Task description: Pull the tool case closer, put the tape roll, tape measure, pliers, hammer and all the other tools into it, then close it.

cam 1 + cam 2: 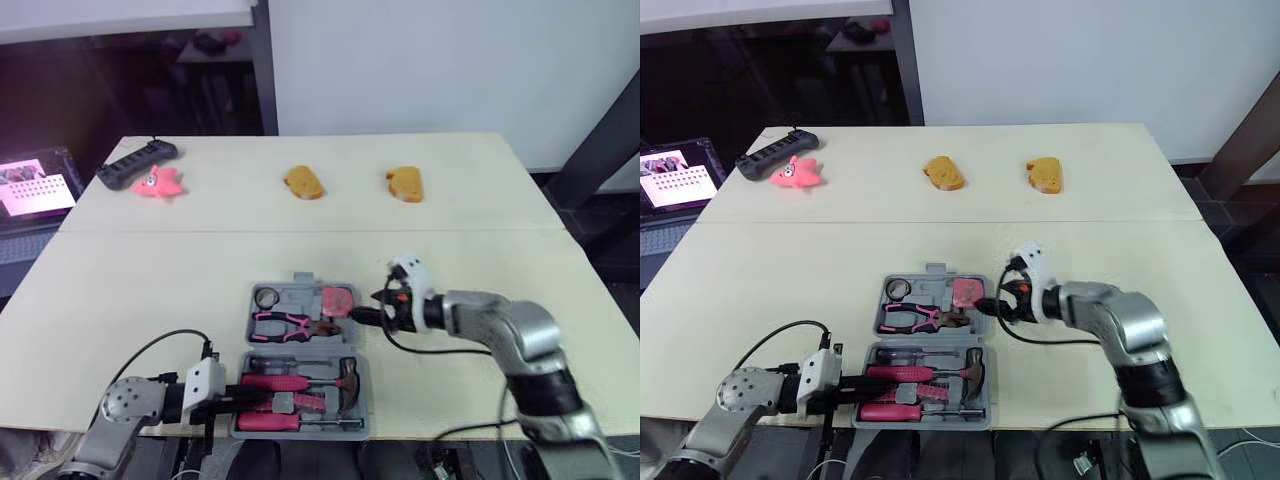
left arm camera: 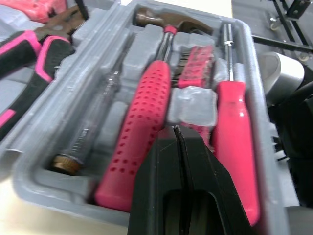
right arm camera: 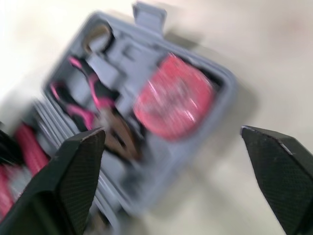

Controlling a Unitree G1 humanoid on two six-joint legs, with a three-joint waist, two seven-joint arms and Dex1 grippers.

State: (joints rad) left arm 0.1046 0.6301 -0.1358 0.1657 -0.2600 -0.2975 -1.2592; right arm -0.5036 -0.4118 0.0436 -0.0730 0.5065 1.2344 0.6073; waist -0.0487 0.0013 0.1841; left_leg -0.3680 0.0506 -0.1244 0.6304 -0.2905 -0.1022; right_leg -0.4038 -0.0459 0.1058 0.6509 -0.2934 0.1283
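Evidently the packing was about done. The tool case (image 1: 303, 282) lay open on the table (image 1: 150, 290), close to the near edge and between the two arms.

- Far half: tape roll (image 1: 267, 297), pliers (image 1: 290, 323) and pink tape measure (image 1: 340, 300), each in its own moulded recess.
- Near half: hammer (image 2: 146, 112) and a pink-handled screwdriver (image 2: 234, 132), seated side by side. I saw no loose tools on the table around the case.

Left gripper (image 2: 177, 131): fingers pressed flat together, holding nothing. It reached in over the near-left rim, with the tips above the grey block between the hammer handle and the screwdriver. I could not tell whether they touched it. My reading is that it was there to steady that half or press the tools home.

Right gripper (image 1: 373, 308): fingers spread wide, empty. It sat just beside the right-hand edge of the far half, level with the tape measure, which lay ahead of the gap between the fingers. It was not around the rim. I judged this the approach to take the far half and fold it over.

Remaining step, by my judgement, was closing the case. The risk was that the left fingers lay inside the case as it shut.
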